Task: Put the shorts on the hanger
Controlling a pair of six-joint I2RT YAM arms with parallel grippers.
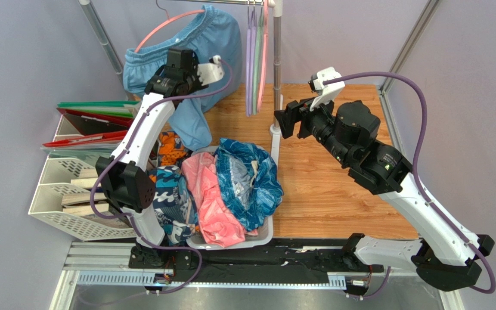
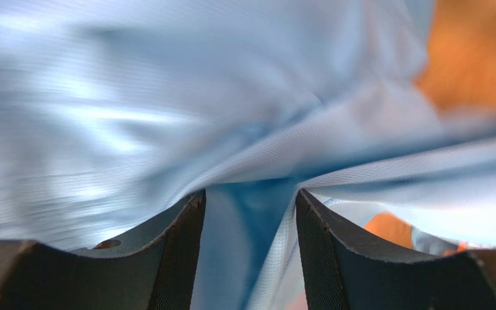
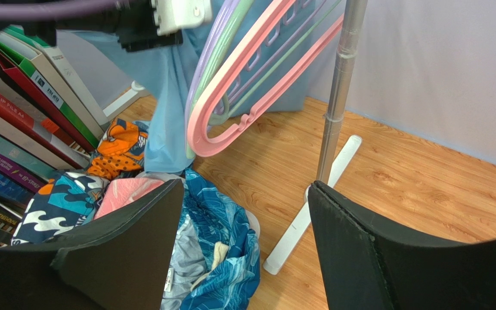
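Observation:
The sky-blue shorts [image 1: 215, 39] hang at the back left, high above the table. The salmon-pink hanger [image 1: 166, 26] arcs along their upper left edge, its hook at the top. My left gripper [image 1: 195, 84] is pressed into the hanging shorts. In the left wrist view its jaws [image 2: 250, 194] stand apart, with blue fabric [image 2: 166, 97] filling the view and a fold running down between the fingers. My right gripper [image 1: 286, 119] is open and empty by the rack pole, above the wood; its wrist view [image 3: 245, 184] also shows the shorts [image 3: 166, 110].
A white basket [image 1: 263, 236] holds the teal-patterned garment [image 1: 250, 174], a pink garment [image 1: 208, 194] and others. The rack pole [image 1: 276, 64] carries purple hangers [image 1: 252, 58] and another pink one [image 3: 231, 110]. Folders and a file tray [image 1: 56, 194] stand at the left.

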